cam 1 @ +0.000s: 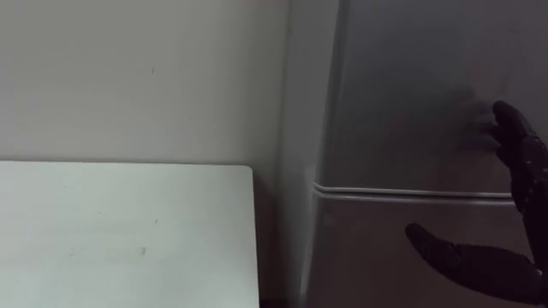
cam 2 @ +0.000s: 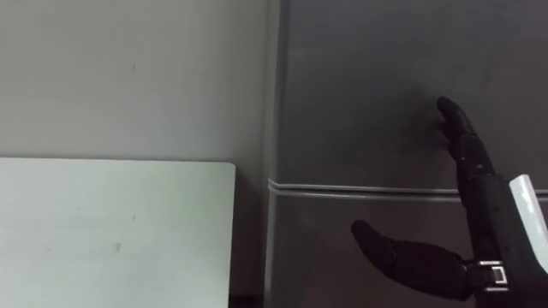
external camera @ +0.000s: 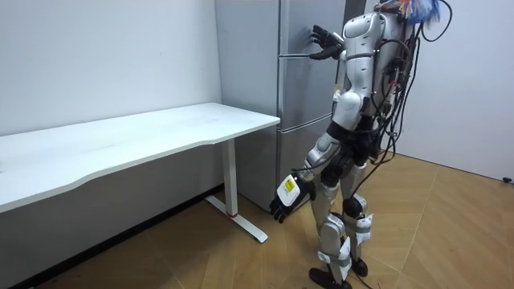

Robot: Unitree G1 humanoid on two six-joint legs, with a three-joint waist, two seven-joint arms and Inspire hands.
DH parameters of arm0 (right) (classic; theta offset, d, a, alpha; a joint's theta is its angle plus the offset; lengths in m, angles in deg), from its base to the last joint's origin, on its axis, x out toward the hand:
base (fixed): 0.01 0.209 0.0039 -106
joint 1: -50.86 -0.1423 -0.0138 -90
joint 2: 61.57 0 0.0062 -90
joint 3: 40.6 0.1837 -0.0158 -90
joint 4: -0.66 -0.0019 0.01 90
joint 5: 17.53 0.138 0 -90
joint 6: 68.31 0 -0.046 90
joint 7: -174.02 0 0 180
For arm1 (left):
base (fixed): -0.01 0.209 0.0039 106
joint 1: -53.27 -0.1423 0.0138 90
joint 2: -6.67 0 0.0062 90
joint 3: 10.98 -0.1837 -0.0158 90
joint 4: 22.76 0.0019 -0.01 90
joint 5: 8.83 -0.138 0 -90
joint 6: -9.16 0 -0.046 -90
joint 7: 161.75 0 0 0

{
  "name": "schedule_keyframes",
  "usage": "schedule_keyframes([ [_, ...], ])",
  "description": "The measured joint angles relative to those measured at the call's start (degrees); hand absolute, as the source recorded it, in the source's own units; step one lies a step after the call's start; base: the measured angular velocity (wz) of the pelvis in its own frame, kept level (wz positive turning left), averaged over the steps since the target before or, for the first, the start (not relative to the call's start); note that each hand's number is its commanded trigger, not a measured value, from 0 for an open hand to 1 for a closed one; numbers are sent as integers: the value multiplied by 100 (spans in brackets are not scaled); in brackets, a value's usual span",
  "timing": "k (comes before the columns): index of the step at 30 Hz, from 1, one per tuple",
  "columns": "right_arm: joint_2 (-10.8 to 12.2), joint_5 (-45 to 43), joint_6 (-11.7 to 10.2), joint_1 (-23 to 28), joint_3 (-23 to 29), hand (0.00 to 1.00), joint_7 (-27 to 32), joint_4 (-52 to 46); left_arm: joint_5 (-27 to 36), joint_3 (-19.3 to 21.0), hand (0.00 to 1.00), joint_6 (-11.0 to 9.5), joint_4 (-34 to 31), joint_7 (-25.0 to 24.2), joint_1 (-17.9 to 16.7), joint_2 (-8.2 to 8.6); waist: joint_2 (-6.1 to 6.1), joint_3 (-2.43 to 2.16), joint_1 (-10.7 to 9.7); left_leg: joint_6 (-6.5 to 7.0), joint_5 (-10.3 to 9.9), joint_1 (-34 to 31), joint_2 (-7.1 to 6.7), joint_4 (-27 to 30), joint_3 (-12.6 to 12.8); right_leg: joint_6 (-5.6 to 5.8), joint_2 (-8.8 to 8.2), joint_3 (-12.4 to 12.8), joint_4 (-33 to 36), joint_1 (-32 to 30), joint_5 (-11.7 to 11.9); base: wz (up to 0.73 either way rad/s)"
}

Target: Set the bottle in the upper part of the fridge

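I stand facing a tall grey fridge [cam 1: 411, 85] with both doors closed. A horizontal seam [cam 1: 411, 195] divides the upper door from the lower one. My right hand [cam 2: 478, 205] is raised in front of the upper door, just above the seam. It is open, with straight fingers pointing up close to the door and the thumb [cam 2: 385, 248] spread out below. In the room view this right hand [external camera: 324, 40] is at the fridge front. My left hand [external camera: 281, 205] hangs low beside my thigh with relaxed fingers and nothing in it.
A white table [cam 1: 128, 231] stands to the left of the fridge, against a pale wall, with a narrow dark gap between its right edge and the fridge side. The floor [external camera: 450, 233] behind me is wood.
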Motion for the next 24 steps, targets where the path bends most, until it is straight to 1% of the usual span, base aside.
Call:
schedule_keyframes([
  [1,0,-16,-19,-11,0,0,0,70,1,1,0,23,0,0,0,0,1,0,2,3,-3,0,-2,8,-12,1,-2,-6,1,7,2,8],
  [3,1,-14,-35,-27,-3,0,37,300,0,-2,0,149,9,1,-2,2,-1,0,5,15,-11,-1,-21,45,-81,3,-24,-96,4,46,4,12],
  [4,1,-9,-54,-48,-4,0,56,370,-2,2,0,176,22,3,-2,2,-1,0,12,18,-12,-1,-22,59,-85,3,-27,-104,6,53,4,10],
  [6,1,-8,-70,-70,-4,0,119,603,-4,4,0,310,18,5,-22,3,-4,1,14,22,-12,-2,-33,100,-131,14,-50,-186,5,70,13,10],
  [8,1,2,-66,-72,-4,0,145,719,-4,0,0,387,11,5,-34,10,-6,0,14,22,-9,-17,-58,132,-178,24,-82,-241,-13,71,4,16],
  [9,2,27,-61,-81,1,0,163,794,-5,1,0,411,8,5,-42,10,-7,0,8,45,3,-38,-75,176,-221,39,-94,-256,-15,73,-21,16],
  [13,6,273,44,-173,75,0,210,872,2,56,0,399,-52,5,-115,6,6,-7,25,105,38,-76,-103,208,-240,64,-118,-267,-19,63,-6,5],
  [16,7,723,42,-176,215,0,213,915,2,230,0,340,-49,6,-228,16,8,-8,27,140,53,-92,-129,211,-256,100,-132,-250,-30,64,20,5],
  [19,7,987,157,-175,554,0,358,1001,-1,460,0,309,-49,11,-344,25,-1,-11,11,173,72,-85,-149,206,-277,132,-138,-262,-107,114,55,7],
  [20,7,1139,261,-167,711,0,437,1071,-3,562,0,304,-48,12,-391,26,-5,-11,10,180,76,-83,-157,199,-279,135,-142,-266,-112,115,58,4],
  [21,7,1267,313,-165,880,0,540,1180,-1,696,0,289,-48,16,-426,29,-10,-13,4,186,80,-84,-168,188,-289,139,-141,-275,-113,116,60,4],
  [22,7,1334,317,-165,957,0,605,1242,-1,750,0,276,-48,28,-442,28,-11,-14,1,187,80,-83,-172,183,-293,140,-141,-279,-112,117,60,4],
  [24,6,1598,392,-141,1193,0,872,1323,2,940,0,227,-45,70,-493,22,-10,-16,-18,188,81,-82,-176,161,-295,141,-135,-286,-110,127,61,0],
])
